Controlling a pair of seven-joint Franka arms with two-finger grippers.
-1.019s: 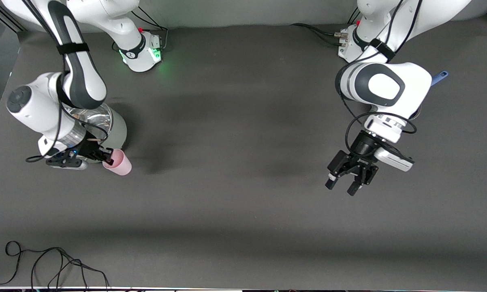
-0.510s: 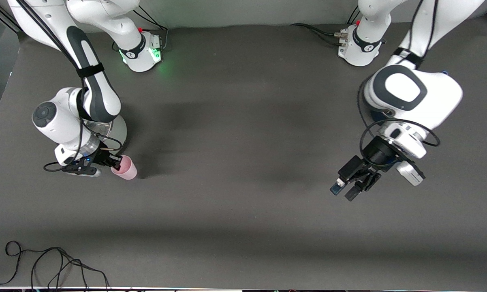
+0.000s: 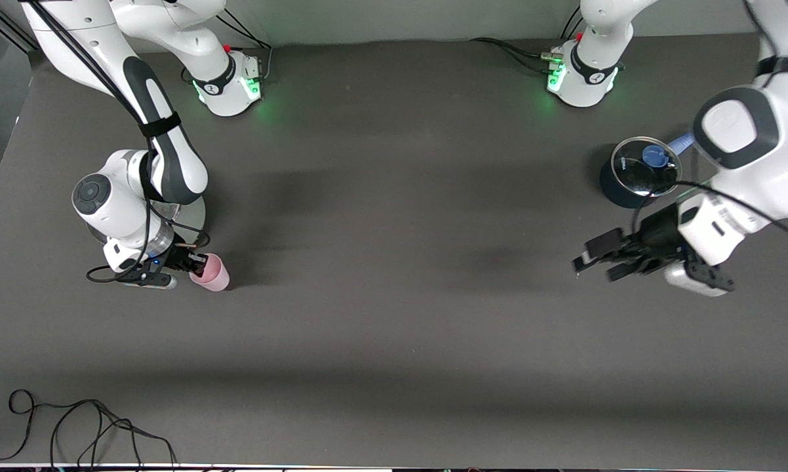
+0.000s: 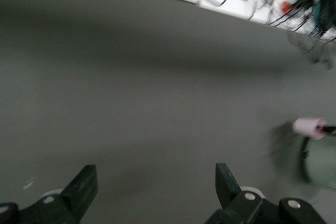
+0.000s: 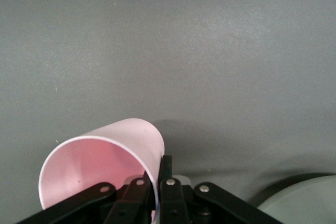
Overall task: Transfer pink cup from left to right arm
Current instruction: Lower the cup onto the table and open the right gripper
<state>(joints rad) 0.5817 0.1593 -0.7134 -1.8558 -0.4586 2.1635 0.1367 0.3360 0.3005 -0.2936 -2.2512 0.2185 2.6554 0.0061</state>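
The pink cup (image 3: 212,274) is a small light-pink tumbler, tilted, low over the table beside the pale green pot (image 3: 196,211). My right gripper (image 3: 196,263) is shut on its rim, one finger inside and one outside. In the right wrist view the cup (image 5: 105,153) opens toward the camera with the gripper (image 5: 158,182) pinching its wall. My left gripper (image 3: 594,269) is open and empty over bare table near the left arm's end. In the left wrist view its gripper (image 4: 153,187) gapes wide, and the cup (image 4: 308,127) shows far off.
A dark blue pot with a glass lid (image 3: 638,172) and a blue handle stands at the left arm's end. The pale green pot also shows in the right wrist view (image 5: 307,198). A black cable (image 3: 92,426) lies at the front edge.
My right gripper lowered the cup nearly straight down toward the table. My left arm swung toward its own end of the table, uncovering the dark pot.
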